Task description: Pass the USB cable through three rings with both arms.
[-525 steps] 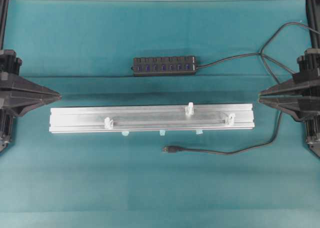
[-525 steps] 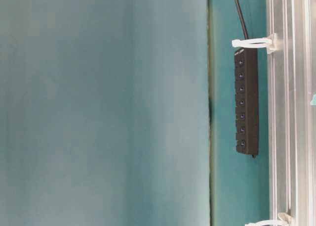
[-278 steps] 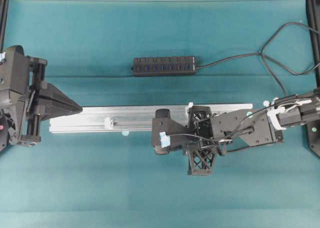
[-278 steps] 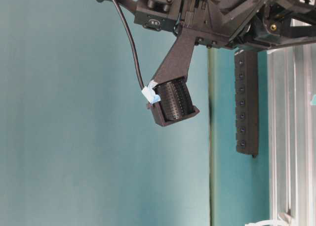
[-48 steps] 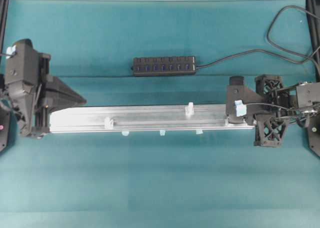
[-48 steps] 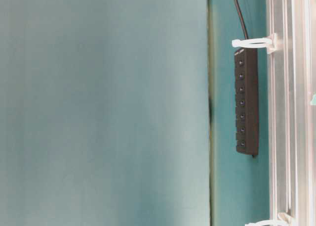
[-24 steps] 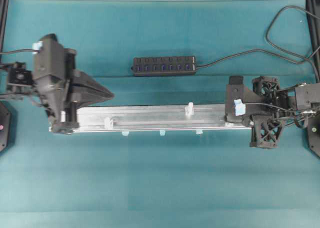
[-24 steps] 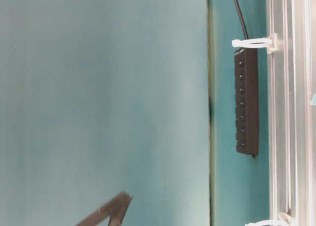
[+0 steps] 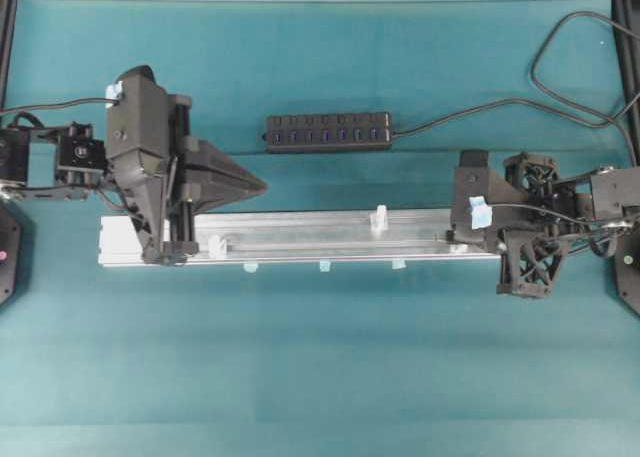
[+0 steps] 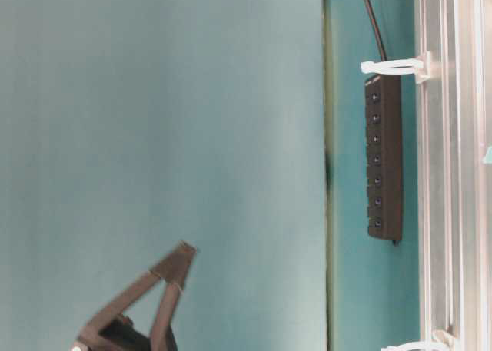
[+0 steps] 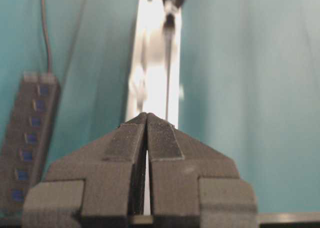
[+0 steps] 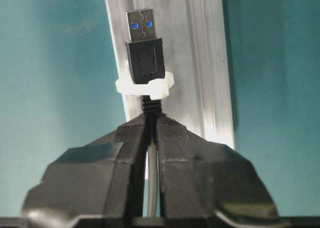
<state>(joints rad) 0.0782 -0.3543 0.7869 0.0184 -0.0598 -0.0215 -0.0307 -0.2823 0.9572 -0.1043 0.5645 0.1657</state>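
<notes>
In the right wrist view my right gripper (image 12: pixel 151 116) is shut on the USB cable just behind its black plug (image 12: pixel 143 56). The plug's silver tip points along the aluminium rail (image 12: pixel 195 63), and the plug sits inside a whitish ring (image 12: pixel 162 86). Overhead, the right arm (image 9: pixel 530 227) covers the rail's right end and hides that ring. The middle ring (image 9: pixel 379 217) and the left ring (image 9: pixel 215 245) stand upright on the rail (image 9: pixel 300 235). My left gripper (image 9: pixel 264 186) is shut and empty, and points right above the rail's left part. Its fingertips (image 11: pixel 156 122) meet.
A black multi-port hub (image 9: pixel 328 132) lies behind the rail, and its cable (image 9: pixel 450 118) runs off to the right. A black cable loop (image 9: pixel 545 52) lies at the back right. Pale-blue tape tabs (image 9: pixel 324 267) sit along the rail's front edge. A teal cloth covers the table.
The left arm has swung in from the far left and moved right along the rail, past its left end. The right arm has come down and now holds the cable.
</notes>
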